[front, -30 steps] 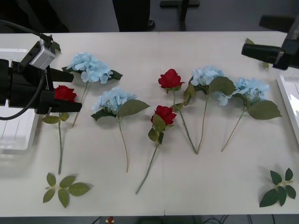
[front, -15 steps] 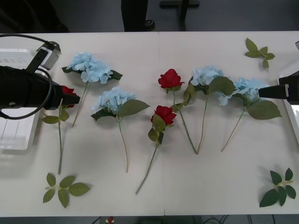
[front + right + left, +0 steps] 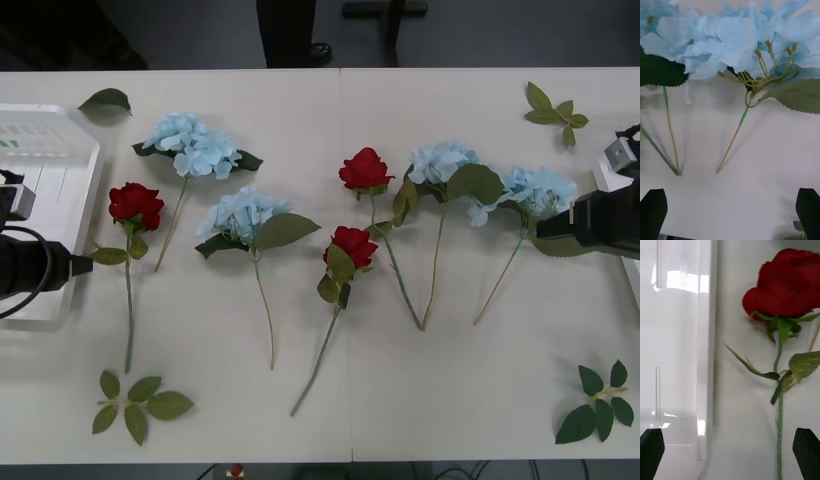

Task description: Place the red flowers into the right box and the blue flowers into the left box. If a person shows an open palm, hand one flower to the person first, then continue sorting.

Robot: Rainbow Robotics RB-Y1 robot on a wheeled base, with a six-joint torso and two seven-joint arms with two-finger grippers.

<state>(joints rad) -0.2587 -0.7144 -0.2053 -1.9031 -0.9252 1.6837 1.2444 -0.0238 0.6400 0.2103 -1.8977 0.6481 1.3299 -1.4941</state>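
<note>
Descending now — left gripper unclenched beside the deep-red rose near the bench's left edge; right gripper spread, lining up on the fluffy pale-blue hydrangea — nothing sorted.

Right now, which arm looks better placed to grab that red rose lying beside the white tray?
The left. Its pincer is open beside the leftmost red rose, next to the left box. The right pincer sits far across the table by a blue hydrangea.

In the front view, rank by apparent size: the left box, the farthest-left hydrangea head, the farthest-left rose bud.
1. the left box, though partly cut by the frame edge.
2. the farthest-left hydrangea head.
3. the farthest-left rose bud.
All lie on the table, so nearness hardly skews this.
</note>
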